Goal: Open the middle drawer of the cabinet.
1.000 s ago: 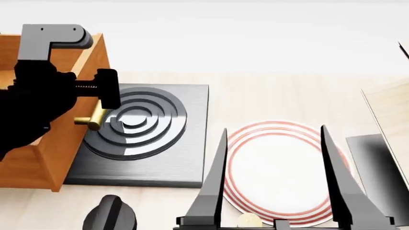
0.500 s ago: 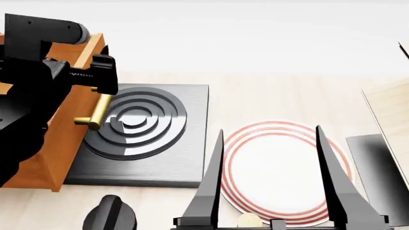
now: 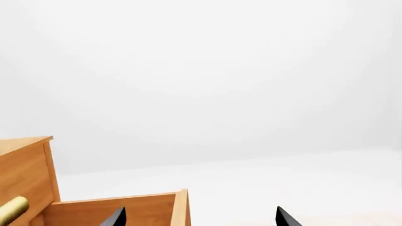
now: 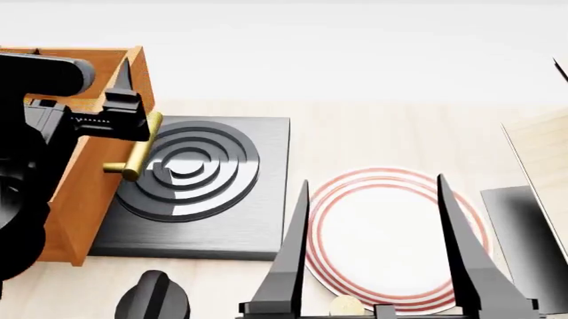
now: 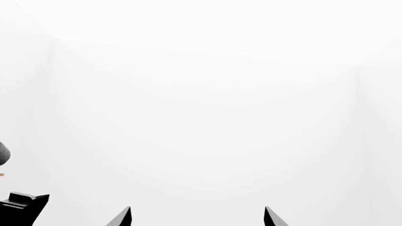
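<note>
Here we see the cabinet [image 4: 84, 179] at the far left of the head view, orange-brown wood, its front face turned toward the stove plate [image 4: 199, 189] beside it. One brass bar handle [image 4: 135, 156] sticks out from that front over the plate's ringed burner, its long axis running slantwise along the cabinet face, near end lower and far end higher. We cannot tell from above whether this handle belongs to the middle drawer; the stacked fronts are not separable here. In the left wrist view an open wooden box edge [image 3: 125, 207] shows below a taller cabinet corner [image 3: 28, 165], with a brass handle tip [image 3: 11, 209] at the edge; what is in the box stays hidden from us.

The left gripper [image 4: 120, 106] sits up at the cabinet's top front corner, above the handle and not on it. In the left wrist view its two dark fingertips [image 3: 116, 217] stand well apart with nothing between them, so we call it released.

Moving outward: a white plate [image 4: 382, 232] with red rings lies to the right of the stove plate, bare on top. The right gripper [image 4: 377, 252] hovers over it, long black fingers [image 4: 288, 259] spread wide, empty. A black knob [image 4: 153, 296] sits near the bottom edge, and a small pale round object [image 4: 346, 306] touches the plate's near rim.
</note>
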You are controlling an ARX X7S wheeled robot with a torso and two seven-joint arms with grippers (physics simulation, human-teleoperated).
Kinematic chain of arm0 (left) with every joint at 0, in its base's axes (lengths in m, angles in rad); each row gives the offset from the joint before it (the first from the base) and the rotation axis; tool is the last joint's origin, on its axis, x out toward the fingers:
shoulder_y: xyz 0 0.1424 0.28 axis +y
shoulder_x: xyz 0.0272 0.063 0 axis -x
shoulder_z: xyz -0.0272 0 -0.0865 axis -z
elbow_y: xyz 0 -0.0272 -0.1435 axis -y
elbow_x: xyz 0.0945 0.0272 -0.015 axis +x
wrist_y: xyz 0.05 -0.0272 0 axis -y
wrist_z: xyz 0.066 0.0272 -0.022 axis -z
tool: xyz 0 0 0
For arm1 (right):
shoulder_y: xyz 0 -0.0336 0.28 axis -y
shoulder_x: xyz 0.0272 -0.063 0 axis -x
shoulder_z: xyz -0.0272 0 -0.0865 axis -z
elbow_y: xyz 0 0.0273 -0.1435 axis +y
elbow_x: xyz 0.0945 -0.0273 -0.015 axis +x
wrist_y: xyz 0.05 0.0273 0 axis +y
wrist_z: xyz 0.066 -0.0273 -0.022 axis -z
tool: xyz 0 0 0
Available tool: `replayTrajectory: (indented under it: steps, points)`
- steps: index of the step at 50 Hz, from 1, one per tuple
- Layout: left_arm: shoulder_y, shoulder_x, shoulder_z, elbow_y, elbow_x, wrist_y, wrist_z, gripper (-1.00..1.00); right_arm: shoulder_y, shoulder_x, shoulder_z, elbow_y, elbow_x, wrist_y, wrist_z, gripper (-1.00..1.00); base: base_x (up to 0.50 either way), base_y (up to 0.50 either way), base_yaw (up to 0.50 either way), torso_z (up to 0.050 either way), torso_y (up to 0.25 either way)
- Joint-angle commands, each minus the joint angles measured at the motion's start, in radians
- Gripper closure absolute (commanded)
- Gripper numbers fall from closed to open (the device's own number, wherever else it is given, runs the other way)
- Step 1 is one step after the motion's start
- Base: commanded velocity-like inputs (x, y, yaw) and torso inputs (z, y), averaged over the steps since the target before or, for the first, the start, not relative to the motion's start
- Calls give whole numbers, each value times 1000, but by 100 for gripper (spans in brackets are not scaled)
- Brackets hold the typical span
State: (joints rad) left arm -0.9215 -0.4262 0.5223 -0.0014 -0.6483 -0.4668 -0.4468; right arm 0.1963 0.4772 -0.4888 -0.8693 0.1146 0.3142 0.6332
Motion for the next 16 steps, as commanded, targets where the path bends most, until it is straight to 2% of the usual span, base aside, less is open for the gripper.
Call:
replayTrajectory:
  steps: [1,16]
  points:
    - [138,-68,-68,202,-80,-2,-91,-100,0,0,-6,2,-4,-2,2,-100,0,0,0,0,0]
    - [291,-117,-100,343,-71,77,-140,-100,-1,1,-17,0,-9,-3,2,-100,0,0,0,0,0]
